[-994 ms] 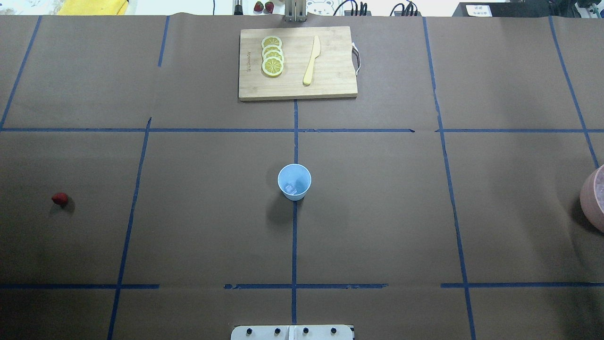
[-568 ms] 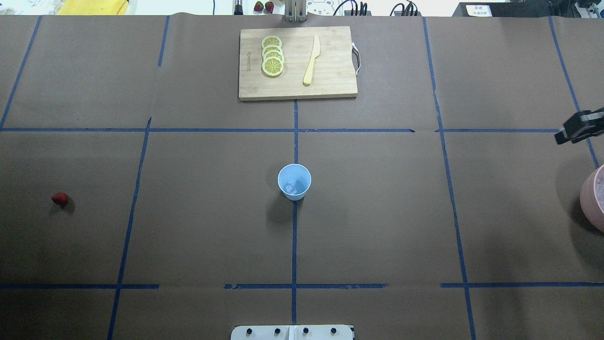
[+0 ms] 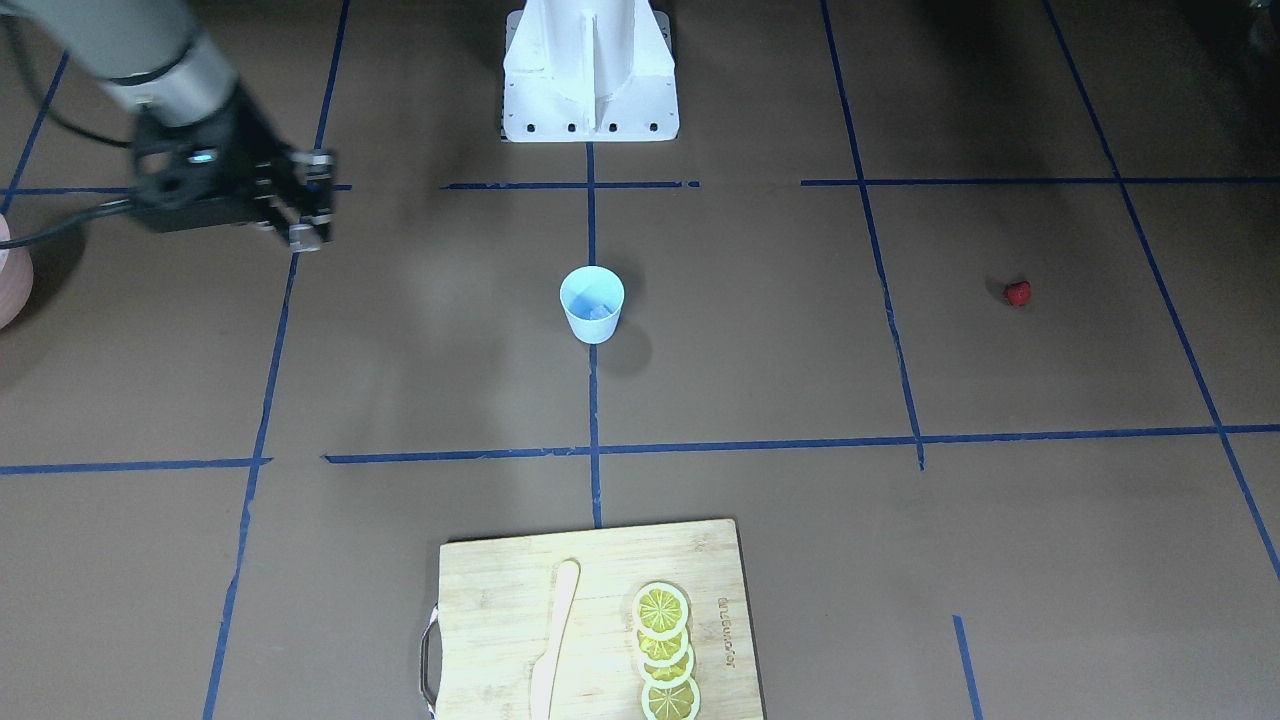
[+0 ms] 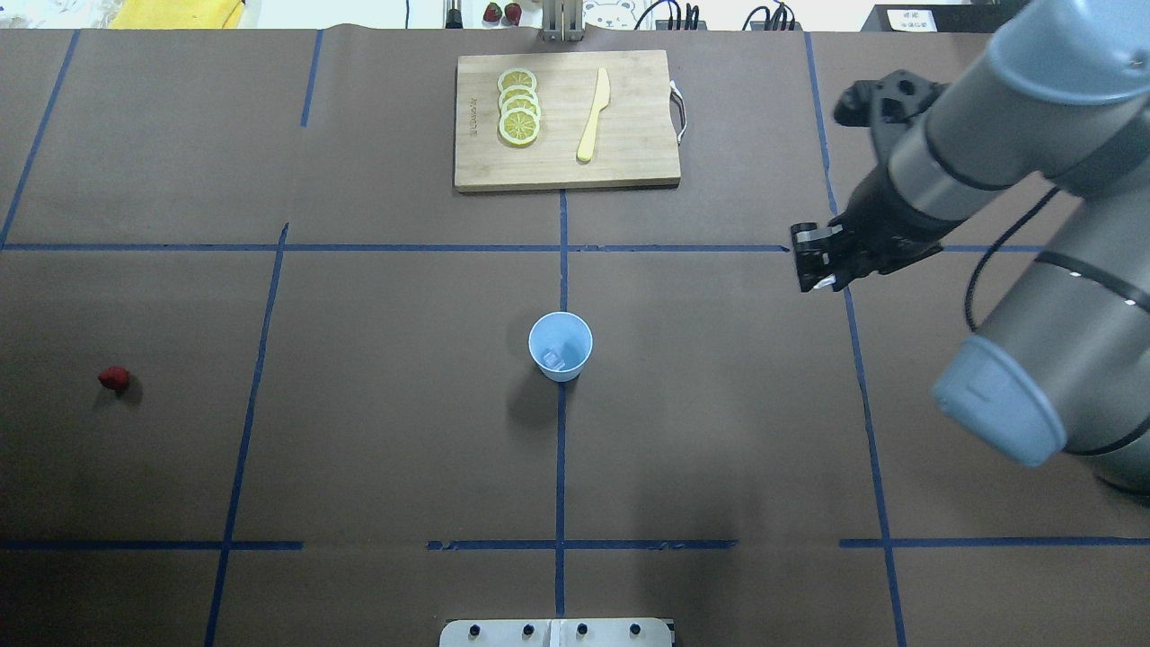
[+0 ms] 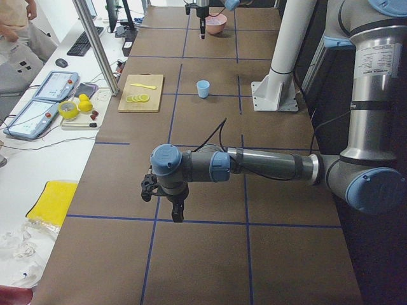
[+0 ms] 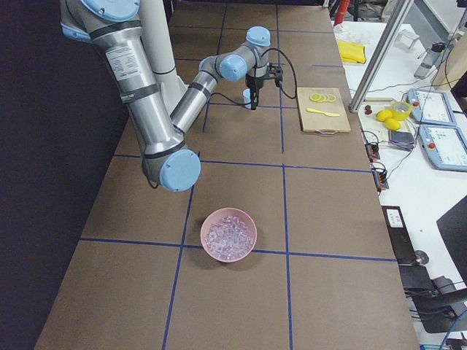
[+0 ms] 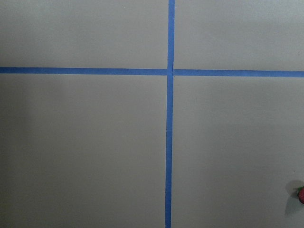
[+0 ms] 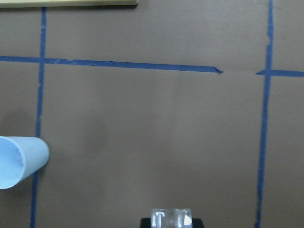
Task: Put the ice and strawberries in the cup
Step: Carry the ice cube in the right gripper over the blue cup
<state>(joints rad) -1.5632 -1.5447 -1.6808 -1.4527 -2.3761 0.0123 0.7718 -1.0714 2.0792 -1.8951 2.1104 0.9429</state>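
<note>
Fingers (image 4: 806,256) of right gripper (image 4: 819,280) clamp ice cube (image 8: 172,219).

A wooden cutting board (image 4: 638,135) bears four lemon slices (image 4: 519,106) and what looks like a wooden knife (image 4: 593,115).

No legible text, cutting board (image 3: 482,580) engraving unreadable
</note>
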